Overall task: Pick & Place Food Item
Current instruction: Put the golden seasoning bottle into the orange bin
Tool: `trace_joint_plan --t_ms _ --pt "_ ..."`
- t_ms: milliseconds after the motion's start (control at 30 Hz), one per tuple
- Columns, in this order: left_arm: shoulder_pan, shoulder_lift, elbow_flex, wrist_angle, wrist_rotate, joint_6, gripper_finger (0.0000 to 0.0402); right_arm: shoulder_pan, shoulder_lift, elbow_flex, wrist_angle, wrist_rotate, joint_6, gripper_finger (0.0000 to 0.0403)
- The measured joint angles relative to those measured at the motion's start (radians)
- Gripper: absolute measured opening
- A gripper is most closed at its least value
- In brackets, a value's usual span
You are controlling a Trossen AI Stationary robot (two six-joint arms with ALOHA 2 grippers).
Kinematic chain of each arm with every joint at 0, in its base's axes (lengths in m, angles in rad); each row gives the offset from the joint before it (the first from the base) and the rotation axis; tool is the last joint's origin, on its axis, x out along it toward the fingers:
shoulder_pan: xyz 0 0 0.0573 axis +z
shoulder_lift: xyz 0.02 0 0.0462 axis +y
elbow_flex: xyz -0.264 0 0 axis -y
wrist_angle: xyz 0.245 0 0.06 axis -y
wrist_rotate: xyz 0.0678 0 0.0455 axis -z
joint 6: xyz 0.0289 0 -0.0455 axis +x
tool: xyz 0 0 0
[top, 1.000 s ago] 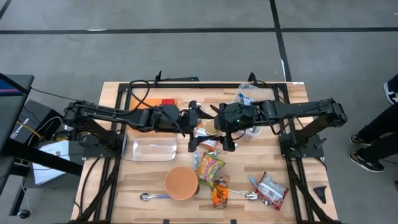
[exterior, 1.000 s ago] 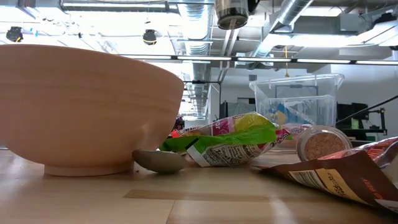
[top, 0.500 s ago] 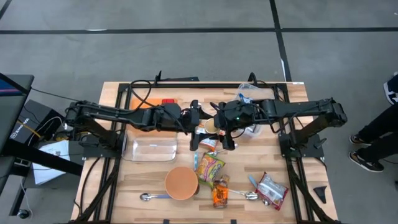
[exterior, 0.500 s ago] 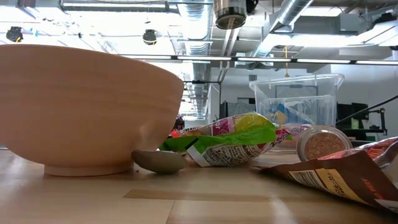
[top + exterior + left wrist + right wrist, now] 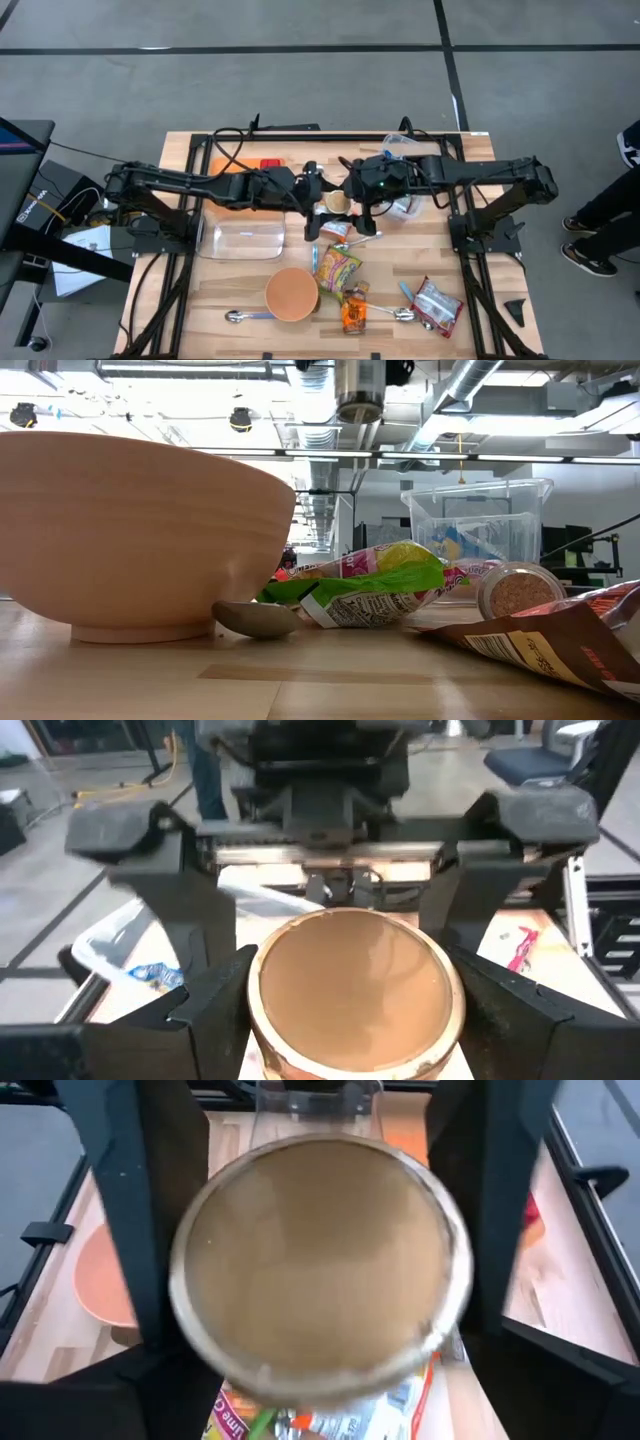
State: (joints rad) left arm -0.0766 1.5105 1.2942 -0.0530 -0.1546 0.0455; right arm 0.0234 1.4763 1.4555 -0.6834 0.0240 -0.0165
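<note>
Task item: a small round tan cup-shaped container with a flat brown top (image 5: 338, 203) is held up in the air over the middle of the light wooden slatted table (image 5: 250, 285), between the two grippers.
Left gripper: the left gripper (image 5: 313, 205) reaches in from the left; in the left wrist view its dark fingers (image 5: 215, 995) press against both sides of the container (image 5: 355, 988), so it is grasping it.
Right gripper: the right gripper (image 5: 365, 212) faces it from the right; in the right wrist view its fingers (image 5: 130, 1230) stand on either side of the container (image 5: 318, 1255), spread wide and released.
Below the item: a green and pink crinkled snack packet (image 5: 338, 268) lies on the table, with an orange snack packet (image 5: 353, 310) just beside it.
Bowl: a round terracotta-coloured bowl (image 5: 292, 294) sits near the front edge, left of the packets; it fills the left of the low view (image 5: 140, 535).
Bin: a clear plastic rectangular tub (image 5: 240, 238) rests under the left arm.
Other items: a red and silver foil pouch (image 5: 437, 305) lies at the front right; a metal spoon (image 5: 235, 316) lies left of the bowl.
</note>
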Motion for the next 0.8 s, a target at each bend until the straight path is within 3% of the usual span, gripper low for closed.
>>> trace_joint_plan --t_ms 367,667,800 --pt "0.0 -0.062 0.0 -0.162 -0.134 -0.008 0.027 -0.021 0.0 -0.004 -0.207 0.002 0.028 0.0379" --pt "0.001 -0.158 -0.001 -0.379 -0.34 -0.128 0.027 -0.021 0.0 -0.005 -0.313 0.002 0.135 0.0379" --pt "0.001 -0.234 -0.072 -0.399 -0.427 -0.198 0.027 -0.017 0.0 -0.005 -0.316 0.002 0.166 0.0379"
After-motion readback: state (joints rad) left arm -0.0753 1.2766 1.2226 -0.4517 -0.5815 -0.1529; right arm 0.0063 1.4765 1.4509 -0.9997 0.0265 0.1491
